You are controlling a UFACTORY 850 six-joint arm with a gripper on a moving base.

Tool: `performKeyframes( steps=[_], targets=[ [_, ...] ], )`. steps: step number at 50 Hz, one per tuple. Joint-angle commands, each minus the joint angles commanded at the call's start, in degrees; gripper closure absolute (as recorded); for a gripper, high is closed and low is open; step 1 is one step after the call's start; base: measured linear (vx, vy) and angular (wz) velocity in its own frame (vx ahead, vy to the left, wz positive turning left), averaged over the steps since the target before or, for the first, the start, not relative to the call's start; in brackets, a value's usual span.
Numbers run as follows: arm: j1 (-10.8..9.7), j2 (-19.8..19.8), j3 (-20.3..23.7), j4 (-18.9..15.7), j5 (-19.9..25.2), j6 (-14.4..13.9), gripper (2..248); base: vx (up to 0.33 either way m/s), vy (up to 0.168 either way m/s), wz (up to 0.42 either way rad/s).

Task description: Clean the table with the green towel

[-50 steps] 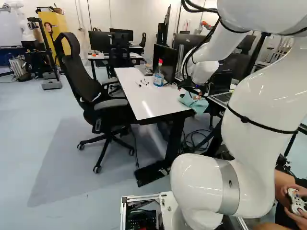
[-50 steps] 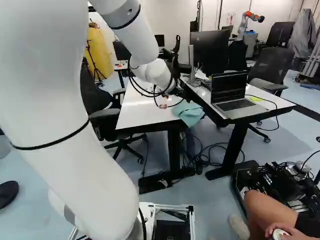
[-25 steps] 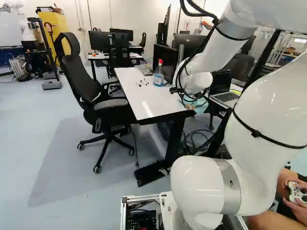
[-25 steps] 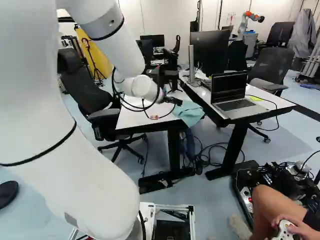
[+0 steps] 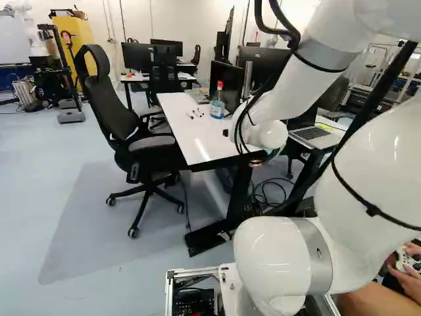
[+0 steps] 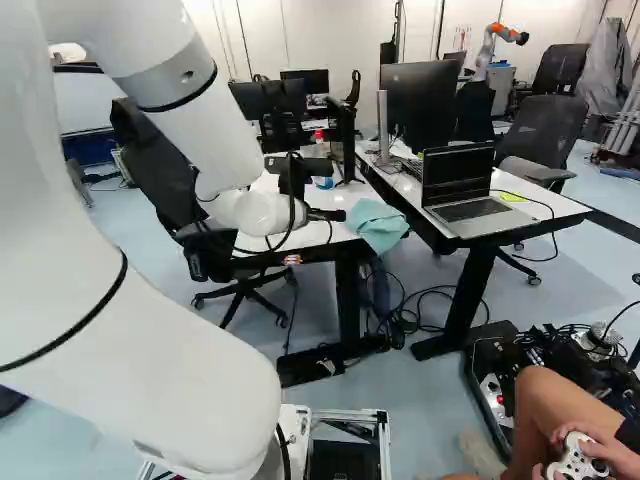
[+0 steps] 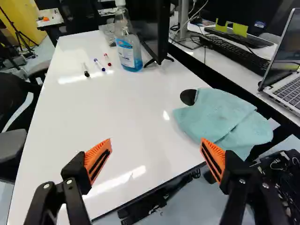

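The tool [image 7: 156, 146] stands wide — likely to take the towel [image 7: 215, 115] at its two o'clock, overhanging the bench [image 7: 124, 110] edge.

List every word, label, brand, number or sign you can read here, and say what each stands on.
No text is clear enough to quote.
Blue-and-white label on the clear plastic bottle of blue liquid: print too small.
Small blue sticker on the wide black monitor: too small.
Keys of the silver laptop and long black keyboard: too small.
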State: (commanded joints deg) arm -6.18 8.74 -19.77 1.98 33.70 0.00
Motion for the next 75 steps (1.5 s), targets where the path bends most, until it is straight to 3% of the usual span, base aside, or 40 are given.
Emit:
performKeyframes(
  steps=[37, 75],
  targets=[
    [4.75, 5.58, 11.34, -1.52, 12.52, 0.0, 3, 0.0, 0.0, 0.0],
    [6.18, 7.26, 14.77, -1.98, 16.3, 0.0, 3, 0.0, 0.0, 0.0]
  ],
)
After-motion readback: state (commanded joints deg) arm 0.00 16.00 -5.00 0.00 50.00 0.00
